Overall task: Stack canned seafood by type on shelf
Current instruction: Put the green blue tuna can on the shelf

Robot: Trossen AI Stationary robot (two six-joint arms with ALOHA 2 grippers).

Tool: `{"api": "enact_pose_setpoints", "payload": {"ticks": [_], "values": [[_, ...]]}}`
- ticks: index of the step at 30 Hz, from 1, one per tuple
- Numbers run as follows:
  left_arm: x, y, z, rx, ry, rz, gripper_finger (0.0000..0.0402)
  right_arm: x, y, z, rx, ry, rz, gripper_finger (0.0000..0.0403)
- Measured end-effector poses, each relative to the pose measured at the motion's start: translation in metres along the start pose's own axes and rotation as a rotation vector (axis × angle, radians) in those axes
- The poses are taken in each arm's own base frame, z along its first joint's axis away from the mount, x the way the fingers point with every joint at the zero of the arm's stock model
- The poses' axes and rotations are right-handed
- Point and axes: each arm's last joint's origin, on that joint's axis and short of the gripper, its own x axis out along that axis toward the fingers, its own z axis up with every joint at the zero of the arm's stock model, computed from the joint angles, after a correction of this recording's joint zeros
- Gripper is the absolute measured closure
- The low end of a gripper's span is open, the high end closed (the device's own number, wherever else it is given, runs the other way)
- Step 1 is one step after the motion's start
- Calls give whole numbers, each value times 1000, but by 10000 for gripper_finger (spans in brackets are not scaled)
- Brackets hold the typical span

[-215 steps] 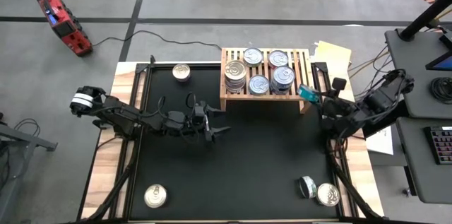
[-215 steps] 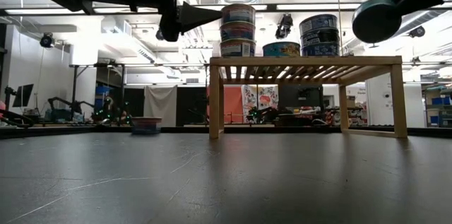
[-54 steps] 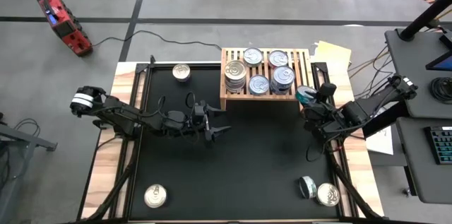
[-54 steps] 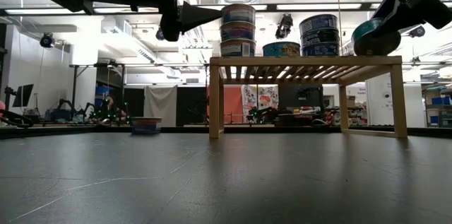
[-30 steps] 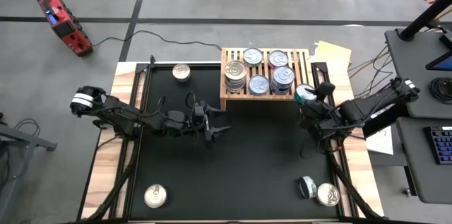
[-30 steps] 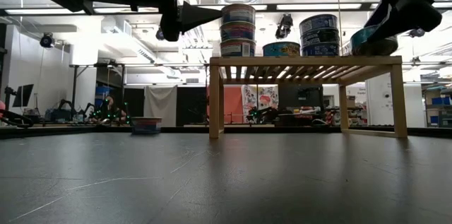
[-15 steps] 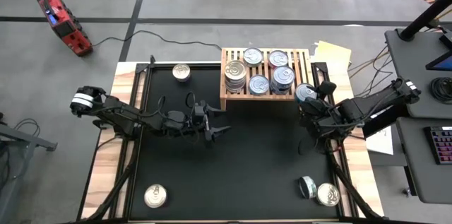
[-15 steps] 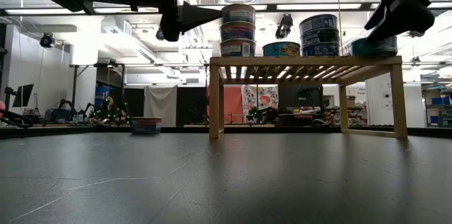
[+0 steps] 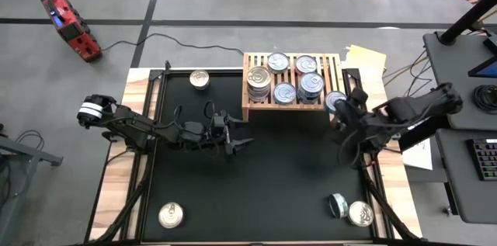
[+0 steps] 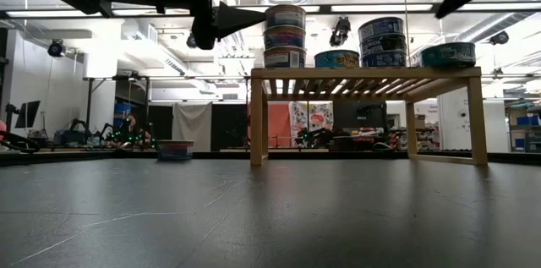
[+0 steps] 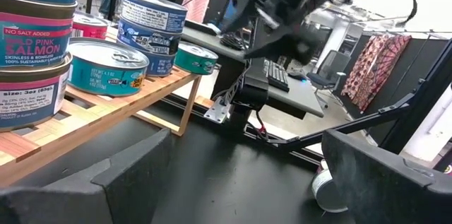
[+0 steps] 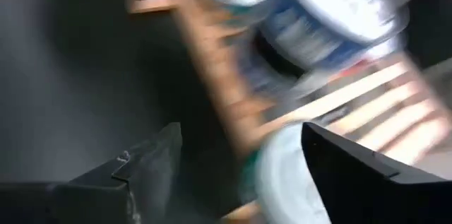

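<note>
While the teal tin (image 10: pixel 448 54) sits alone on the shelf (image 10: pixel 363 73) right end, the right gripper (image 9: pixel 351 116) is just beside it, fingers spread, nothing between them.

Judged step: release done at shelf edge; next is backing off w/o nudging the tin. Best to lift clear first, then go sideways, since the tin sits close to the edge by the corner post and a brush could tip it off. Tin is single, beside a blue stack (image 10: pixel 382 41); another teal tin (image 11: pixel 108 65) sits lower mid-shelf, so by type they prob. belong together. Pink salmon stack (image 10: pixel 285 35) stands at left end. Left gripper (image 9: pixel 237 139) waits over the black mat (image 9: pixel 272 192) mid-surface, fingers wide apart, empty. Loose tins remain: one far-left (image 9: pixel 199 80), one near-left (image 9: pixel 171 216), two near-right (image 9: pixel 349 210) on the surface.
</note>
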Motion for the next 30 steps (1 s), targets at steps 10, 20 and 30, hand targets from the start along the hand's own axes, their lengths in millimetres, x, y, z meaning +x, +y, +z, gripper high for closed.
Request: {"api": "enact_pose_setpoints", "payload": {"ticks": [10,20,30], "values": [[0,-1,2,-5,-24,-6,54,-27,-19,22,383,159,-62,338],[-5,-4,17,-28,-99,-38,54,5,-25,45,309,250,-248,394],[-17,-12,40,0,-140,-180,54,-4,-56,31,378,273,-202,394]]}}
